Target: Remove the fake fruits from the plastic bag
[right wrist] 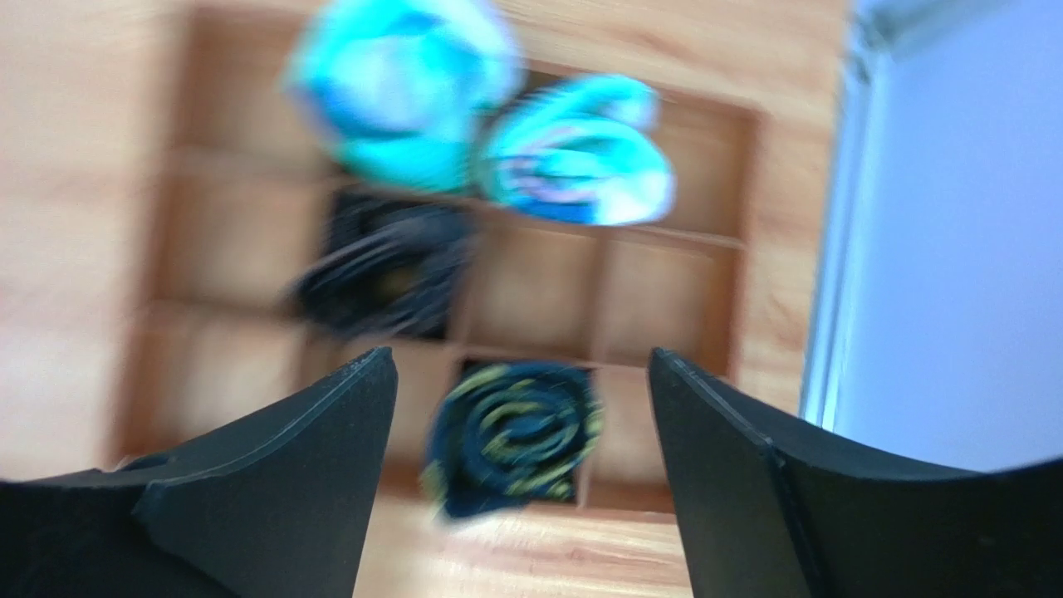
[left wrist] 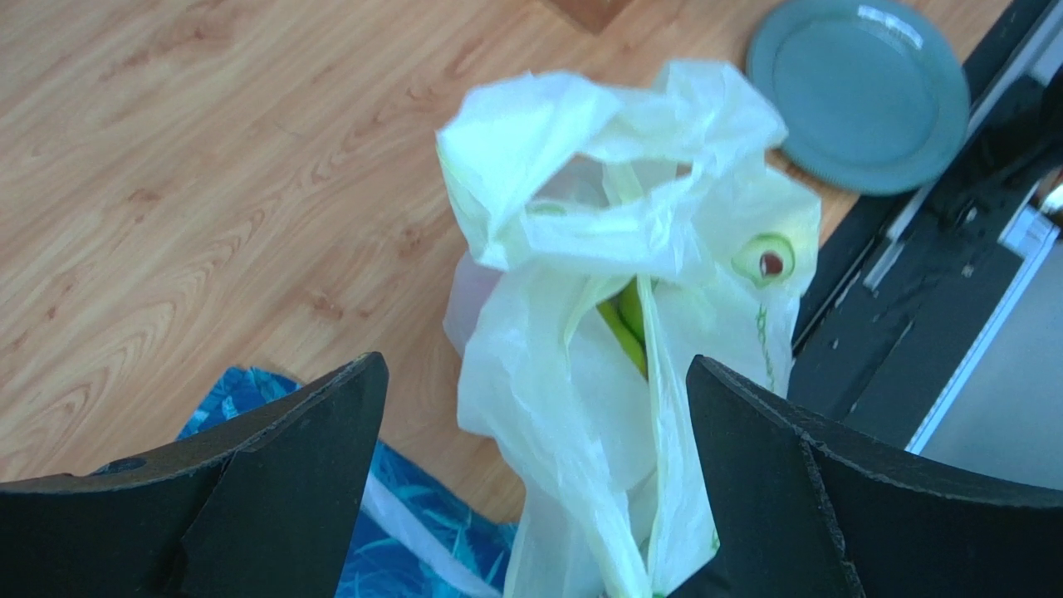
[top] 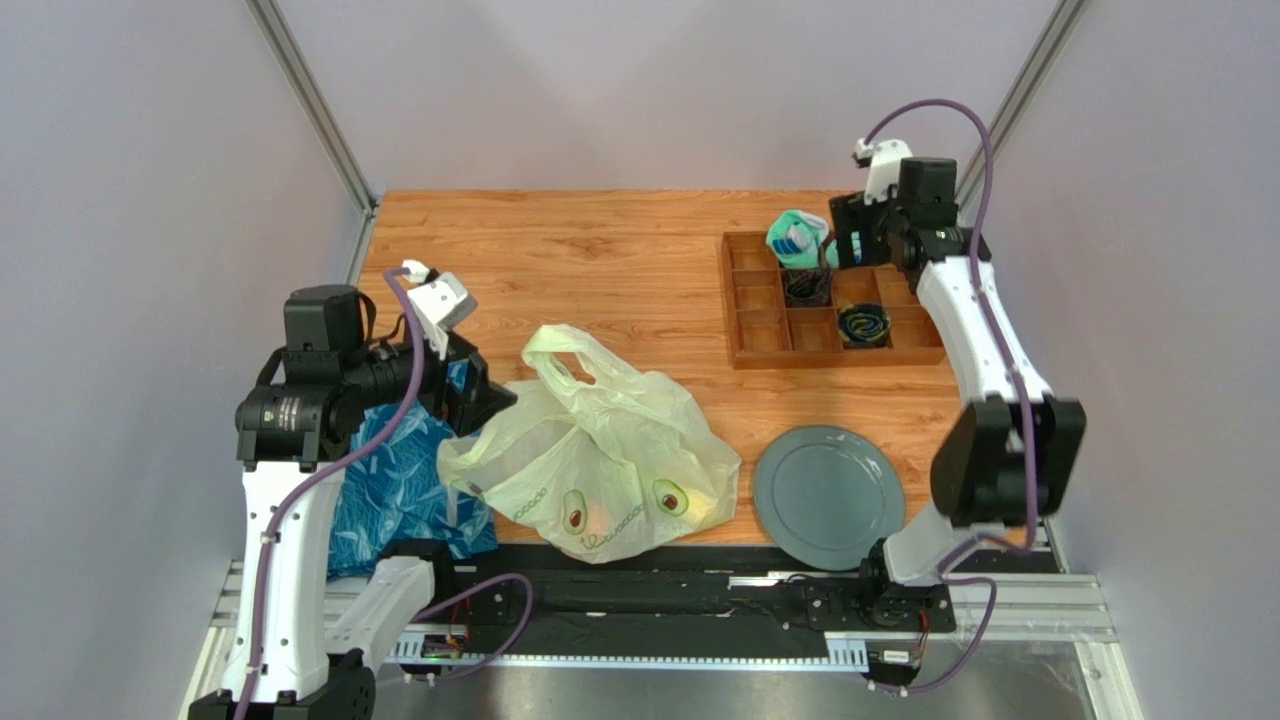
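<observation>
The left arm (top: pixel 283 570) and right arm (top: pixel 977 330) are recorded as white tapered links joined by black motor housings, each trailed by a looping purple cable (top: pixel 932 102), and ended in broad matte-black fingers (left wrist: pixel 281 486) with rough edges.

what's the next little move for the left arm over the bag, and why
Probably lower the left gripper into the mouth of the plastic bag, toward the green fruit that shows through the gap. Its jaws stand wide open and empty right over the bag, while the right gripper is far off over the wooden tray.
</observation>
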